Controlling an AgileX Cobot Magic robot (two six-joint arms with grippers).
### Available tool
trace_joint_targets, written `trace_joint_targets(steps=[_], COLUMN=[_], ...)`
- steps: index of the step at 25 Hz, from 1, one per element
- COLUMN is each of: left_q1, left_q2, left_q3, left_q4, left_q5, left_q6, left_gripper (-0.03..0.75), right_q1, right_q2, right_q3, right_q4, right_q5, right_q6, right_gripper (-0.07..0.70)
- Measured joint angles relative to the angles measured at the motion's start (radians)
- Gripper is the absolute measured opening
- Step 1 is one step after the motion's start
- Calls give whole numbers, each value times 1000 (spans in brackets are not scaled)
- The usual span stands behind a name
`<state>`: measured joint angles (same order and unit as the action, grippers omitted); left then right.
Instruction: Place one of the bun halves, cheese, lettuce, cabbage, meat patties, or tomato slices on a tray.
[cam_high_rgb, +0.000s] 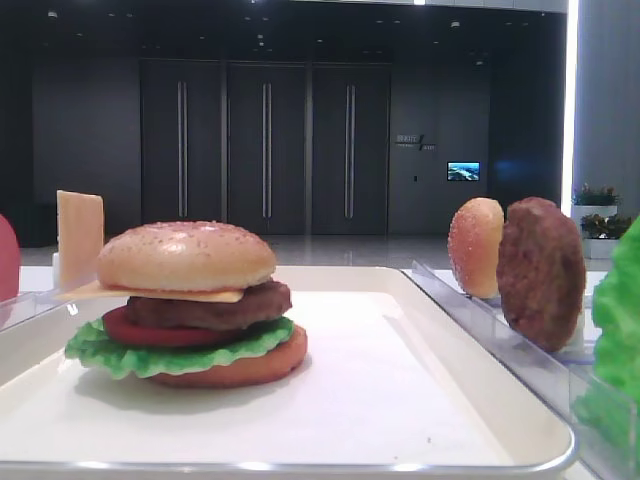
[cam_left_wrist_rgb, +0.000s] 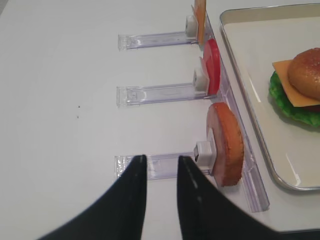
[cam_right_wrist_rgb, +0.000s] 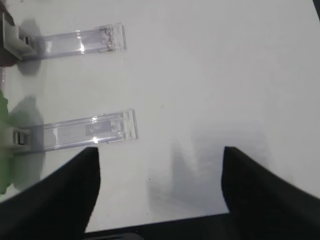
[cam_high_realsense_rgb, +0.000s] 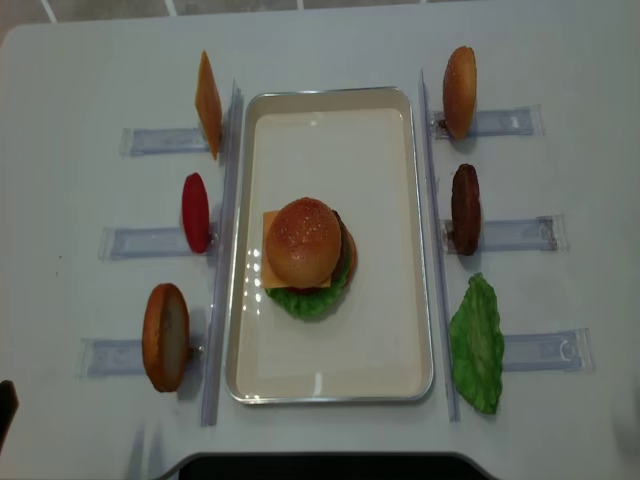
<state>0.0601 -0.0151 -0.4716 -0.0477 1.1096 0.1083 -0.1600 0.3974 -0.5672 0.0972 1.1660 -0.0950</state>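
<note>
A stacked burger sits on the white tray (cam_high_realsense_rgb: 380, 330): sesame bun top (cam_high_realsense_rgb: 303, 241), cheese (cam_high_rgb: 150, 293), meat patty (cam_high_rgb: 210, 305), tomato (cam_high_rgb: 135, 330), lettuce (cam_high_rgb: 170, 352) and bun bottom (cam_high_rgb: 240, 368). In the racks stand a spare cheese slice (cam_high_realsense_rgb: 207, 105), a tomato slice (cam_high_realsense_rgb: 196, 212) and a flat bun half (cam_high_realsense_rgb: 166, 337) on the left. On the right are a sesame bun half (cam_high_realsense_rgb: 459, 92), a patty (cam_high_realsense_rgb: 465, 208) and lettuce (cam_high_realsense_rgb: 478, 343). My left gripper (cam_left_wrist_rgb: 161, 165) hovers short of the flat bun's rack, jaws slightly apart and empty. My right gripper (cam_right_wrist_rgb: 160, 155) is wide open over bare table.
Clear plastic rack rails (cam_high_realsense_rgb: 150, 242) stick out on both sides of the tray. Two of them (cam_right_wrist_rgb: 82, 131) lie ahead of the right gripper, with a green lettuce edge (cam_right_wrist_rgb: 4, 145) at the far left. A dark robot base (cam_high_realsense_rgb: 320, 466) sits at the table's near edge.
</note>
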Motion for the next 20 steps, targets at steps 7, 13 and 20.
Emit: trace_joint_targets(steps=[7,13,20], left_q1=[0,0,0], left_q2=[0,0,0], left_q3=[0,0,0], left_q4=[0,0,0], left_q5=[0,0,0], left_q6=[0,0,0], left_gripper=[159,159,159], right_q1=[0,0,0], right_q2=[-166,-333,-405], right_q3=[55,57,60], right_q4=[39,51,45], right_q5=[-15,-21,-25], right_q6=[-35,-45,-38], right_gripper=[486,480,474])
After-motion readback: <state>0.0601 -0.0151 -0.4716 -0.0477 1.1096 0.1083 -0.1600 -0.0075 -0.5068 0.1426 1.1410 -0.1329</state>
